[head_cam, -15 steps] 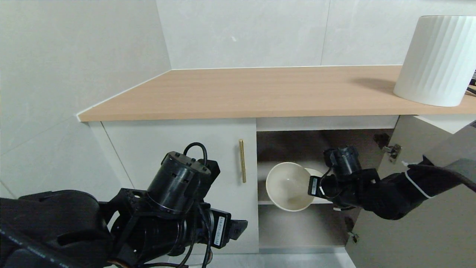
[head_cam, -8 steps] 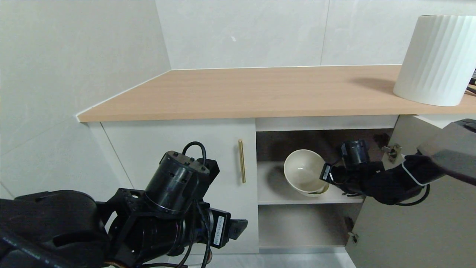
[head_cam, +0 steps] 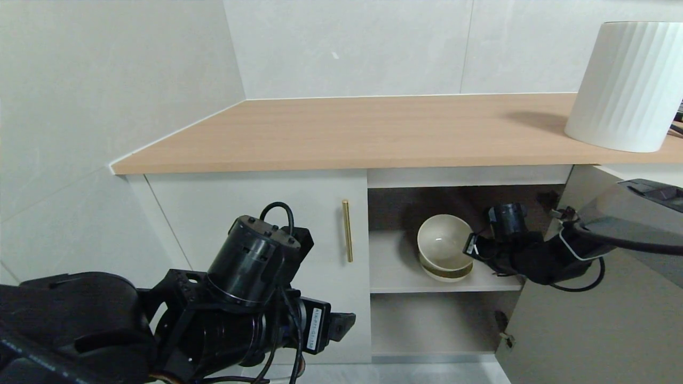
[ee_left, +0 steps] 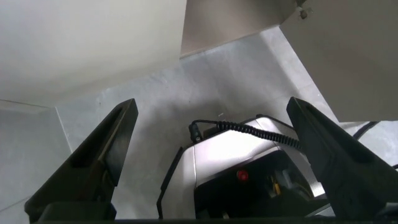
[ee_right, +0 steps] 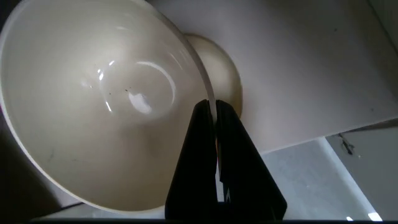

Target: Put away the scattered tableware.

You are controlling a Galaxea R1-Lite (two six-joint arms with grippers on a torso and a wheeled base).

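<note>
A cream bowl [head_cam: 442,242] hangs tilted inside the open cabinet, just over a second cream dish with a dark rim [head_cam: 448,272] that sits on the middle shelf [head_cam: 395,273]. Whether the two touch I cannot tell. My right gripper [head_cam: 470,252] is shut on the bowl's right rim. The right wrist view shows the bowl [ee_right: 106,93] with its rim pinched between the black fingers [ee_right: 205,155], and the lower dish [ee_right: 221,68] behind it. My left gripper [ee_left: 211,155] stands open and holds nothing, low in front of the closed left door, over the floor.
The cabinet's left door with a gold handle [head_cam: 347,230] is closed. The right door [head_cam: 587,309] swings open toward me beside the right arm. A lower compartment [head_cam: 432,322] lies under the shelf. On the wooden countertop [head_cam: 363,130] stands a white ribbed container [head_cam: 624,85].
My right gripper has carried the bowl slightly down and deeper into the cabinet, from in front of the shelf's edge to just over the dish on the shelf. The left arm has stayed put.
</note>
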